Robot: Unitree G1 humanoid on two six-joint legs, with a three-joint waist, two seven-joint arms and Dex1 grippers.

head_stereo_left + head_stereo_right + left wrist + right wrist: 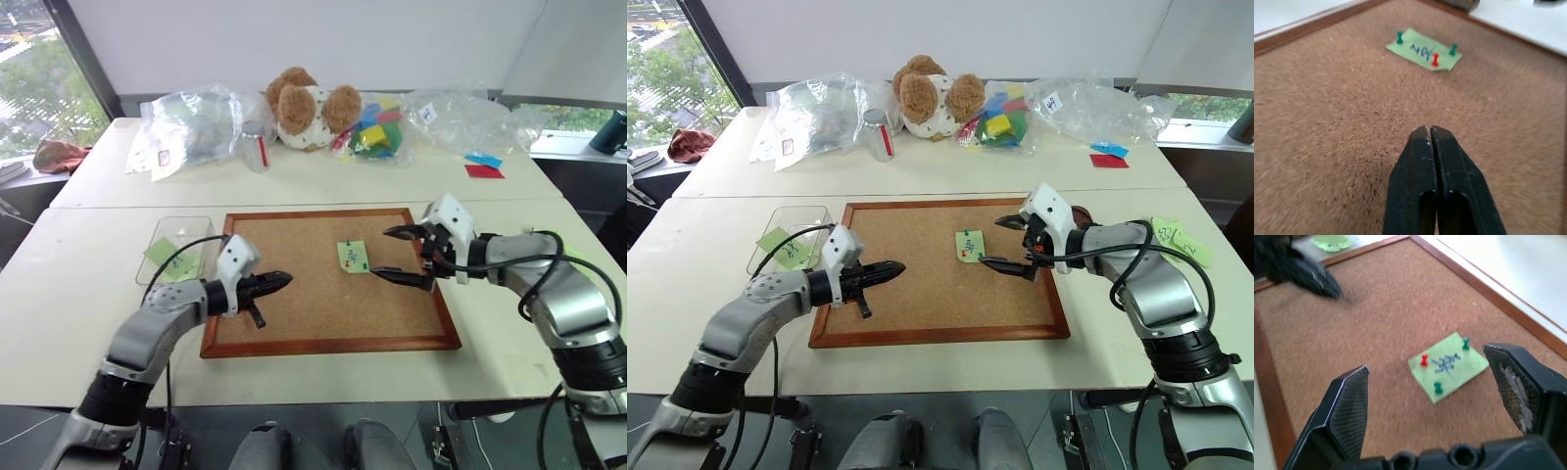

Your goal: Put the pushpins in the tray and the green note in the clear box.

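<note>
From the head we look forward and down across the table [88, 294], both eyes taking in its near edge to the far edge. Our left wrist camera sits low and close over the corkboard [1327, 122], facing the green note [1424, 49]. Our right wrist camera faces the same note from the opposite side, nearer.

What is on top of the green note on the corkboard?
Three pushpins stand in the green note: one red, two green, around blue handwriting. The corkboard beneath the note is covered, as are the pins' points.
</note>
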